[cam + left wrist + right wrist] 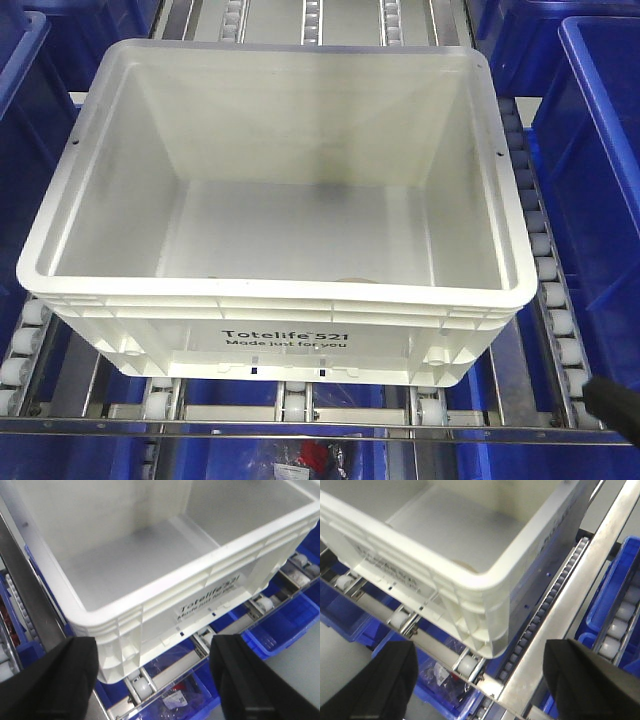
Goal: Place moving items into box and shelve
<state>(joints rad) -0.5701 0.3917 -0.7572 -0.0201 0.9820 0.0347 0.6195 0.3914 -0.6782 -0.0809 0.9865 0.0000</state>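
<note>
The white box [270, 300] with black "Totelife 521" print stands on the roller shelf. Its near wall hides only the front part of the floor; only a tan sliver [353, 280] peeks over the front rim, and I cannot tell whether it is one of the moving items. My left gripper [155, 680] is open, its black fingers [55, 680] spread just in front of the box's front left corner [117, 645]. Wide open too is my right gripper [477, 680], below the box's front right corner [485, 630]. Neither holds anything. A black fingertip [615, 405] shows at the lower right of the front view.
Blue plastic bins [600, 150] flank the box on both sides, and more blue bins [285, 625] with bagged items sit on the level below. White rollers [545, 270] and steel rails [570, 605] run under and beside the box.
</note>
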